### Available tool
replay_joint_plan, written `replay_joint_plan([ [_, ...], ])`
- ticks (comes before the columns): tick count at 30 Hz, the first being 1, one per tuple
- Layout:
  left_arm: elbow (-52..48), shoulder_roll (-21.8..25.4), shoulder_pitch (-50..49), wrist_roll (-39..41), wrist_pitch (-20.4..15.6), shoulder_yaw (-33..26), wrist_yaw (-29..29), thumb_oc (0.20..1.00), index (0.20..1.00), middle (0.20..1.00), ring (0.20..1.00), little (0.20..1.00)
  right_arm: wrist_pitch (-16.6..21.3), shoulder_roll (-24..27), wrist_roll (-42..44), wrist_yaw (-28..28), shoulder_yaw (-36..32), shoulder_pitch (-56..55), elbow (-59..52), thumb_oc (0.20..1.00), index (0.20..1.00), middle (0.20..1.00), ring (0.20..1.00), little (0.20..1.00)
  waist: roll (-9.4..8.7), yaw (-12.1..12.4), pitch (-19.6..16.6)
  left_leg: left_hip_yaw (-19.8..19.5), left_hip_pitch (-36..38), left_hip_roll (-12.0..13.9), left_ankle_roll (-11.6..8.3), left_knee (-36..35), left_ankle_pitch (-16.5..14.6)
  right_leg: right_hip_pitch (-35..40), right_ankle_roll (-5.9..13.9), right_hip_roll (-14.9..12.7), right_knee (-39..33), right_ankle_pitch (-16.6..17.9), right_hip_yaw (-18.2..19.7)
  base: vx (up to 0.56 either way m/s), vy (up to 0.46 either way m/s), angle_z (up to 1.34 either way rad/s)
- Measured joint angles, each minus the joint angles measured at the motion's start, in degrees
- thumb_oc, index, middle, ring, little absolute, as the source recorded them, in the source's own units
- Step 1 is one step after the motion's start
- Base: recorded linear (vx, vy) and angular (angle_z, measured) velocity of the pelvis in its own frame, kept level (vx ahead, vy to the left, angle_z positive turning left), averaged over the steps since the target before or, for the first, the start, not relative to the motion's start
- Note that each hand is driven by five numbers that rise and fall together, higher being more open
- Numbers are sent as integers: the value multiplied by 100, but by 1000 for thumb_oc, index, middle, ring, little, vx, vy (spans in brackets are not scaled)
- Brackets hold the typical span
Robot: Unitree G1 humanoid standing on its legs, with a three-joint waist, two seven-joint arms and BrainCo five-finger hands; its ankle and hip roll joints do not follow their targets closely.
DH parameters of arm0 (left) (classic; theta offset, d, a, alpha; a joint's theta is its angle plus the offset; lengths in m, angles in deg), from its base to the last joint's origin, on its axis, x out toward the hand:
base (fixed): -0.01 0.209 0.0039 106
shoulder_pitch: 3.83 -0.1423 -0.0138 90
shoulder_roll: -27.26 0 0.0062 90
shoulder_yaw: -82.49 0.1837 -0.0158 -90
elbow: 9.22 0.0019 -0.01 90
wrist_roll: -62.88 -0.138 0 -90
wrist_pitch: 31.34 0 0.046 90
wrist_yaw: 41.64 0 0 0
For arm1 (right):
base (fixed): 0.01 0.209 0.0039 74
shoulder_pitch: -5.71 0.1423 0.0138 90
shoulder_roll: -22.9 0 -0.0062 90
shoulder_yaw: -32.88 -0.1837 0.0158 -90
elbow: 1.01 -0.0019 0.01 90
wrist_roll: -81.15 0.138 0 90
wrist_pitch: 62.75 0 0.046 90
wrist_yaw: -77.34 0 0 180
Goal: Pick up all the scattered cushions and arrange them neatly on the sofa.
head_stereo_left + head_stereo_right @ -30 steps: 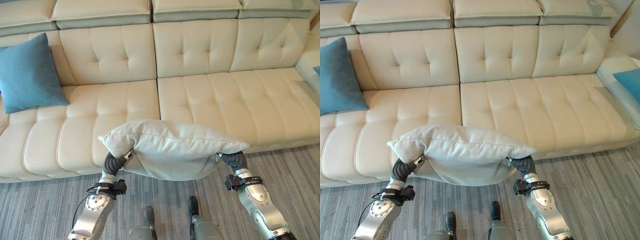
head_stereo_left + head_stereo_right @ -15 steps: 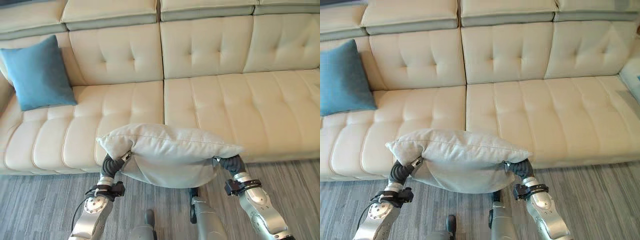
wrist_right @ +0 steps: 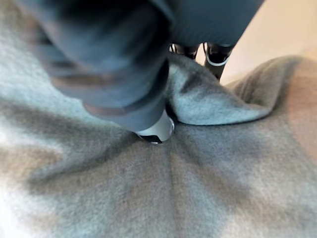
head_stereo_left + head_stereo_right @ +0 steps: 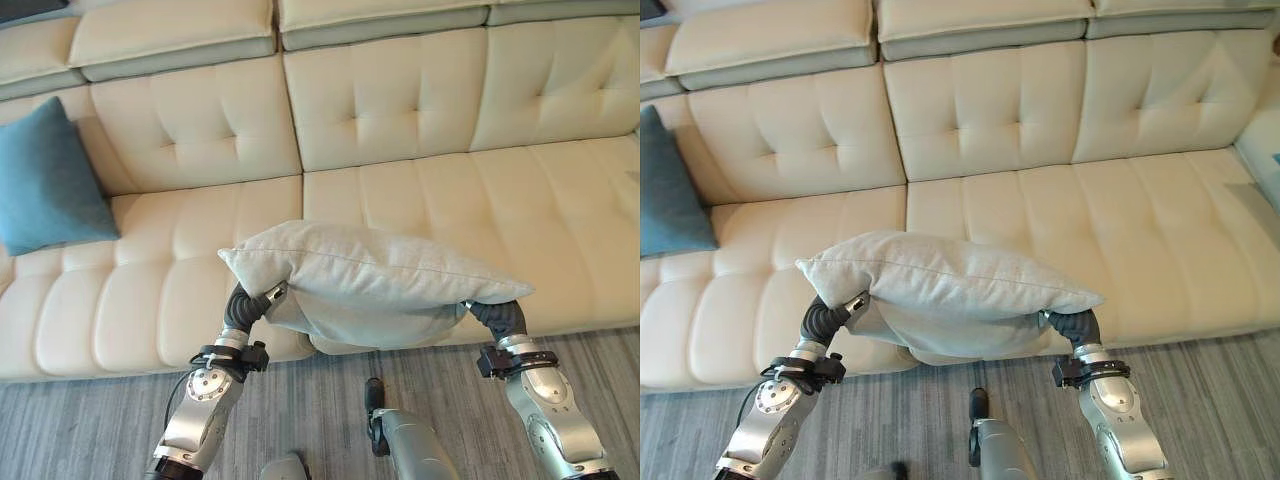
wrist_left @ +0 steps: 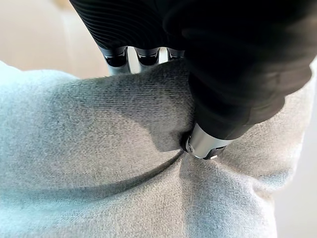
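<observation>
The grey cushion (image 4: 372, 282) covers only the fingertips of the left hand (image 4: 246, 306) and right hand (image 4: 497, 316) beneath its two ends, and in the left wrist view the fingers (image 5: 117, 56) vanish behind a fold of cloth. The blue cushion (image 4: 666, 195) at far left is cut by the picture's edge. The sofa (image 4: 390, 100) runs past both sides.

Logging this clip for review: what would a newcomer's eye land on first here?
The big grey cushion, held up between the left hand and right hand, each pinching one end of it, hanging over the front edge of the seat. Behind it stretches the long cream sofa. A blue cushion leans upright against the backrest at the sofa's left end.
</observation>
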Motion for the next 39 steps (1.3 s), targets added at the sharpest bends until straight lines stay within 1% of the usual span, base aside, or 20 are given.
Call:
replay_joint_plan([
  [1,22,1,0,-1,0,-1,27,200,200,200,200,200,-2,-14,-6,15,26,32,38,200,200,200,200,200,4,78,4,1,-263,-35,28,-75,204,73,98,14,-94,-6,14,156,184,-8],
  [2,66,-3,16,-2,0,3,34,200,200,200,200,200,-6,-31,-12,28,37,36,73,200,200,200,200,200,4,82,3,-21,-384,-61,42,-121,301,127,163,24,-175,16,42,168,194,-27],
  [4,100,-1,-89,-1,1,-18,47,200,200,200,200,200,-35,-85,-98,30,78,38,81,200,200,200,200,200,0,234,13,-36,-262,-55,224,-415,530,250,286,147,-201,46,258,159,204,-65],
  [5,93,3,-145,-2,0,-14,37,200,200,200,200,200,-34,-93,-116,24,77,26,81,200,200,200,200,200,60,229,3,-61,-129,-54,290,-535,720,291,374,216,-174,12,357,139,212,-61],
  [7,110,23,-160,-1,1,-22,43,200,200,200,200,200,-37,-192,-117,38,102,32,81,200,200,200,200,200,-57,139,29,32,-58,-185,377,-514,1066,313,567,117,-102,-29,593,120,221,-43],
  [8,110,56,-158,-2,1,-30,47,200,200,200,200,200,-44,-229,-118,44,114,51,80,200,200,200,200,200,-124,139,35,108,-21,-248,405,-526,1050,308,632,50,-92,-34,669,71,153,-49],
  [9,110,148,-157,-3,1,-59,71,200,200,200,200,200,-44,-254,-118,59,199,105,78,200,200,200,200,200,-243,148,16,325,30,-340,521,-542,1072,276,706,-68,-97,-29,833,22,75,-40],
  [11,113,277,-41,-10,1,-147,109,200,200,200,200,200,-41,-303,-118,62,283,215,68,200,200,200,200,200,-364,133,26,453,26,-509,595,-524,1052,252,813,-243,-119,22,969,51,118,-26],
  [14,161,441,260,-231,-6,-376,339,200,200,200,200,200,-46,-397,-113,101,512,730,240,200,200,200,200,200,-398,231,25,525,27,-653,667,-523,1024,303,939,-409,-253,105,987,53,56,-1],
  [17,234,563,569,-278,-22,-436,590,200,200,200,200,200,-43,-468,-82,139,726,1231,507,200,200,200,200,200,-397,398,26,499,32,-675,688,-538,1010,400,972,-418,-438,189,974,24,16,6],
  [20,679,580,1230,-275,-141,-472,982,200,200,200,200,200,-37,-584,120,332,983,2116,967,200,200,200,200,200,-372,598,40,458,14,-668,697,-541,1019,446,957,-395,-544,234,941,-6,-1,3],
  [23,1285,605,1959,-271,-246,-375,1276,200,200,200,200,200,2,-756,142,601,1080,2971,1458,200,200,200,200,200,-369,652,43,433,-37,-661,672,-634,1034,418,955,-378,-643,301,923,-44,-26,2],
  [27,2121,867,3107,-228,-336,26,1653,200,200,200,200,200,219,-752,233,1024,1153,4057,2149,200,200,200,200,200,-338,696,54,315,-464,-663,707,-635,1221,96,946,-366,-775,447,810,-74,-53,12],
  [28,2769,960,3816,-222,-411,435,1836,200,200,200,200,200,382,-735,236,1225,1166,4689,2870,200,200,200,200,200,-336,729,55,270,-630,-650,709,-640,1285,-3,935,-342,-884,557,765,-61,-40,19],
  [32,3668,1072,4956,-219,-506,1007,2041,200,200,200,200,200,462,-587,236,1651,1340,5965,4104,200,200,200,200,200,-279,782,98,205,-859,-659,669,-938,1518,-168,924,-321,-1268,795,686,-27,-35,8],
  [34,3972,1074,5309,-216,-516,1251,2044,200,200,200,200,200,451,-451,234,1756,1509,6370,4563,200,200,200,200,200,-250,796,116,140,-993,-646,654,-941,1528,-231,912,-298,-1360,836,625,-19,-30,12],
  [35,4018,1077,5359,-216,-538,1288,2045,423,423,423,423,423,468,-403,234,1783,1579,6433,4639,470,470,470,470,470,-243,816,122,141,-1016,-639,651,-955,1530,-261,909,-286,-1366,838,627,-10,-24,4],
  [36,4132,1087,5452,-216,-540,1372,2041,605,605,605,605,605,469,-366,234,1806,1663,6549,4798,583,583,583,583,583,-224,823,147,137,-1022,-635,645,-981,1536,-269,900,-280,-1388,848,627,0,0,0],
  [37,4290,1047,5515,-172,-545,1445,2038,1000,1000,1000,1000,1000,449,-349,237,1844,1707,6697,5066,1000,1000,1000,1000,1000,-183,827,182,128,-1024,-636,652,-1022,1544,-270,900,-275,-1419,848,624,0,0,0],
  [39,4702,1010,5727,-70,-527,1606,1950,1000,1000,1000,1000,1000,393,-223,239,1849,1891,6911,5451,1000,1000,1000,1000,1000,-130,836,240,70,-1066,-633,652,-1027,1544,-301,901,-265,-1423,847,621,-11,-18,4],
])
